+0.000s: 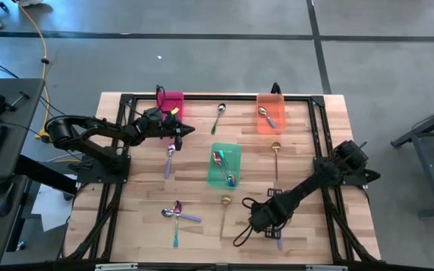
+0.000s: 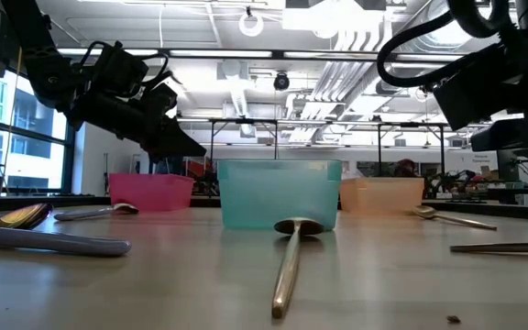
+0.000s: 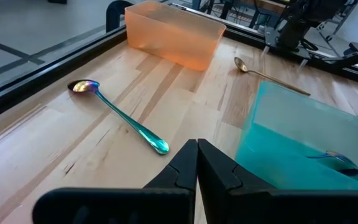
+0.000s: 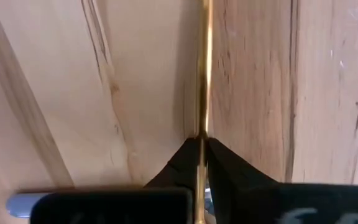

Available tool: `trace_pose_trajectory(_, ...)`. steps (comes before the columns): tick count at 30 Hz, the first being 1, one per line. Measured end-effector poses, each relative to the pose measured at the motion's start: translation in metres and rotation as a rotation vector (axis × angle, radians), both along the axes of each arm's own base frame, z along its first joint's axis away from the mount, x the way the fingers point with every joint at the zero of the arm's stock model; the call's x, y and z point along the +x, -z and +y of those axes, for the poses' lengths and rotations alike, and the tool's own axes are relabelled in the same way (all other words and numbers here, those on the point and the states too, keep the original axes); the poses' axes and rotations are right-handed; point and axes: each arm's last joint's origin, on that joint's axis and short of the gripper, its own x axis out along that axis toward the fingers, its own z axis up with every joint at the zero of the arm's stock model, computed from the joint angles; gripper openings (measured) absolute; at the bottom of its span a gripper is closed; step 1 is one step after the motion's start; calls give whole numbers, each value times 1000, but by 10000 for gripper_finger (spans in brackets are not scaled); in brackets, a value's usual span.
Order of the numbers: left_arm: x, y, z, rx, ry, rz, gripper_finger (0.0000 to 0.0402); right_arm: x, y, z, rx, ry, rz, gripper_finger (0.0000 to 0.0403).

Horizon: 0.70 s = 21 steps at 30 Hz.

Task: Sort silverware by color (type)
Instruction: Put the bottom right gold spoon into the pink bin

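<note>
My right gripper (image 1: 256,218) (image 4: 201,146) is low over the table's near side, shut on a thin gold spoon handle. My left gripper (image 1: 185,130) (image 3: 196,163) hangs shut in the air between the pink bin (image 1: 173,102) and the green bin (image 1: 224,164), touching nothing. Loose spoons lie flat on the wood: a teal-handled one (image 1: 218,117) (image 3: 120,115), a gold one (image 1: 276,154), a purple-handled one (image 1: 170,158), another gold one (image 1: 224,214) (image 2: 290,266) and a small cluster (image 1: 176,214). Spoons also lie in the green bin and the orange bin (image 1: 270,114). My right gripper pinches the gold spoon's handle (image 4: 202,124) between its two fingertips, coming straight down from above. The handle runs straight out ahead of the fingers over the wood. Whether it is lifted clear or lying on the table, I cannot tell.
A purple handle (image 4: 17,202) (image 1: 279,241) lies right by my right gripper. A black frame rail (image 1: 224,96) runs along the table's far edge behind the three bins. Bare wood shows between the green bin and the near-side spoons.
</note>
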Motion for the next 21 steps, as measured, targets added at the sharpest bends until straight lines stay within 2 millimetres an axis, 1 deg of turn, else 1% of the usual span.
trace_pose_trajectory(4, 0, 1, 0, -5, 1, 7, 0, 1, -9, -4, 7, 28, -34, 2)
trace_pose_trajectory(9, 0, 1, 0, -16, -3, 10, 0, -1, -38, -18, -38, 84, -142, 1)
trace_pose_trajectory(13, 0, 1, 0, -24, -5, 7, 0, -1, -66, -40, -108, 135, -265, 1)
trace_pose_trajectory(16, 0, 1, -1, -30, 11, 3, 1, 1, -84, -61, -195, 159, -366, 1)
trace_pose_trajectory(21, 0, 1, -1, -43, 12, -6, 13, 18, -103, -100, -259, 164, -512, 0)
